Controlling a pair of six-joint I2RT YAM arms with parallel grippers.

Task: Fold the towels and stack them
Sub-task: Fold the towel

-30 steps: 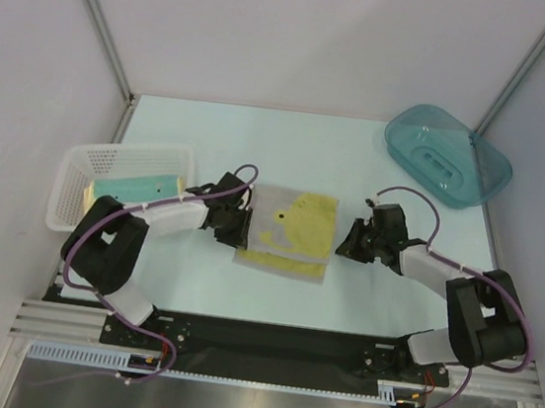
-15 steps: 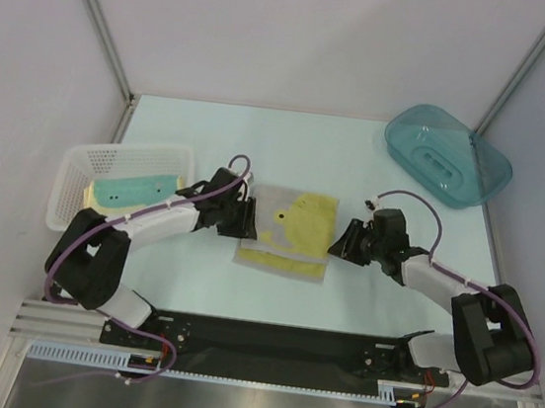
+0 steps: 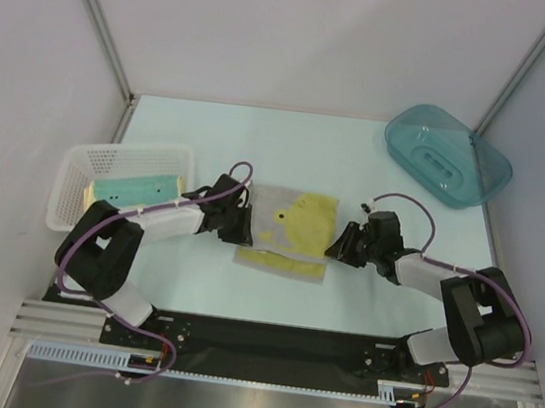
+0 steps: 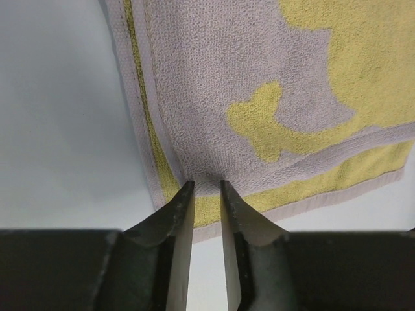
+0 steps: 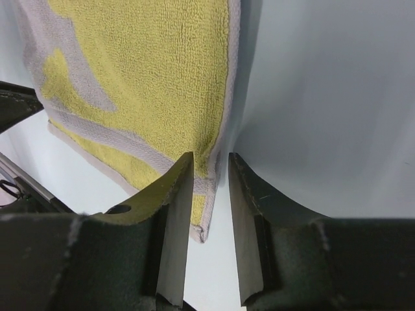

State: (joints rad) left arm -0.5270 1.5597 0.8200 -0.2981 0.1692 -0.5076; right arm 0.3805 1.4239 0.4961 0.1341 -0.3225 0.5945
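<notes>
A folded beige-grey towel [image 3: 287, 232] with yellow patches lies flat between the arms. My left gripper [image 3: 237, 222] is at its left edge. In the left wrist view the fingertips [image 4: 188, 189] are nearly together but not yet pinching the towel [image 4: 259, 78] near its corner. My right gripper [image 3: 343, 243] is at the towel's right edge. In the right wrist view its fingers [image 5: 185, 165] straddle the slightly raised edge of the towel [image 5: 149, 71], with a narrow gap still showing beside the cloth. A pale yellow and teal towel [image 3: 133, 188] lies in the basket.
A white mesh basket [image 3: 78, 165] stands at the left, close to the left arm. A teal translucent plastic tub [image 3: 445, 156] stands at the back right. The enclosure's walls rise on both sides and behind.
My right gripper has slid left onto the towel's right edge. My left gripper has shifted a little along the left edge. The towel itself lies as before.
</notes>
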